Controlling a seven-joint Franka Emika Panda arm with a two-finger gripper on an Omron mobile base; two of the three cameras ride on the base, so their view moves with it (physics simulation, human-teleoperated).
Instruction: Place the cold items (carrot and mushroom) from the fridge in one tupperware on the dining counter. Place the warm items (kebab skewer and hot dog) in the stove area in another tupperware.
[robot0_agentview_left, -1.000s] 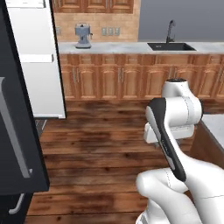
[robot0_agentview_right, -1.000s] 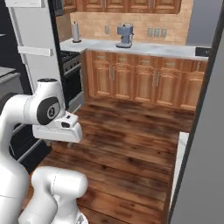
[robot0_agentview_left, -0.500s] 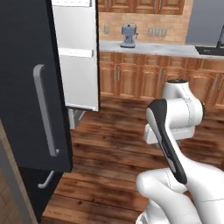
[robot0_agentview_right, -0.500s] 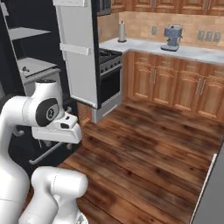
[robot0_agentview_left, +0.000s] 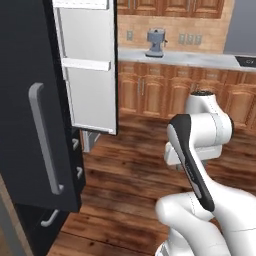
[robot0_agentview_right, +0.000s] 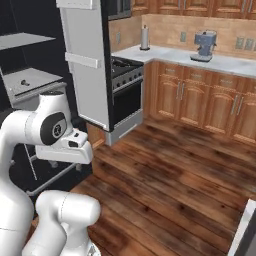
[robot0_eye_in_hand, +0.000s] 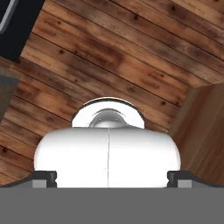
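Observation:
The fridge (robot0_agentview_right: 30, 85) stands open at the left, its pale grey shelves showing; a tiny dark speck lies on one shelf, too small to name. Its black door front with the grey bar handle (robot0_agentview_left: 45, 142) fills the left of the left base view. The stove (robot0_agentview_right: 125, 80) sits just beyond the fridge's white-lined door (robot0_agentview_right: 85, 65). My gripper (robot0_eye_in_hand: 111, 178) is open, holds nothing, and points down at the wooden floor, tucked close to my folded arm (robot0_agentview_left: 200, 130). Carrot, mushroom, kebab skewer, hot dog and tupperware are out of view.
Wood cabinets under a marbled top (robot0_agentview_left: 180, 57) line the back wall, with a coffee machine (robot0_agentview_left: 156, 42) and a paper towel roll (robot0_agentview_right: 145, 37) on it. Open wooden floor (robot0_agentview_right: 175, 180) lies ahead. A brown wood panel (robot0_eye_in_hand: 201, 127) rises beside the hand.
The whole picture has shifted in both base views: the base has moved, so the fridge now stands nearer and larger. My arm keeps its folded pose and the gripper stays open.

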